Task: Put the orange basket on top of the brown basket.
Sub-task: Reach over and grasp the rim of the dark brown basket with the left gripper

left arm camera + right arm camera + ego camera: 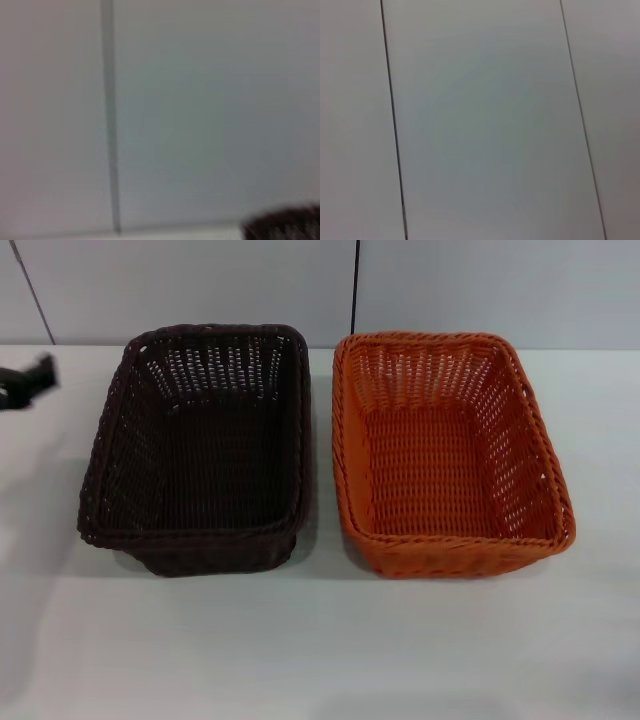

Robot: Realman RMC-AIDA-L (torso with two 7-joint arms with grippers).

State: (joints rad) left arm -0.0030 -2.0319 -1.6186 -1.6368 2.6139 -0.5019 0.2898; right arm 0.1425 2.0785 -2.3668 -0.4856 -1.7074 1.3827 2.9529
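The orange basket (450, 455) stands upright and empty on the white table, at the right. The brown basket (198, 448) stands beside it on the left, upright and empty, with a narrow gap between them. A dark blurred edge of the brown basket (285, 225) shows in a corner of the left wrist view. My left gripper (25, 383) shows only as a dark part at the left edge of the head view, left of the brown basket and apart from it. My right gripper is out of view; its wrist view shows only wall panels.
The white table (320, 640) spreads in front of both baskets. A pale panelled wall (200, 285) with dark vertical seams stands close behind them.
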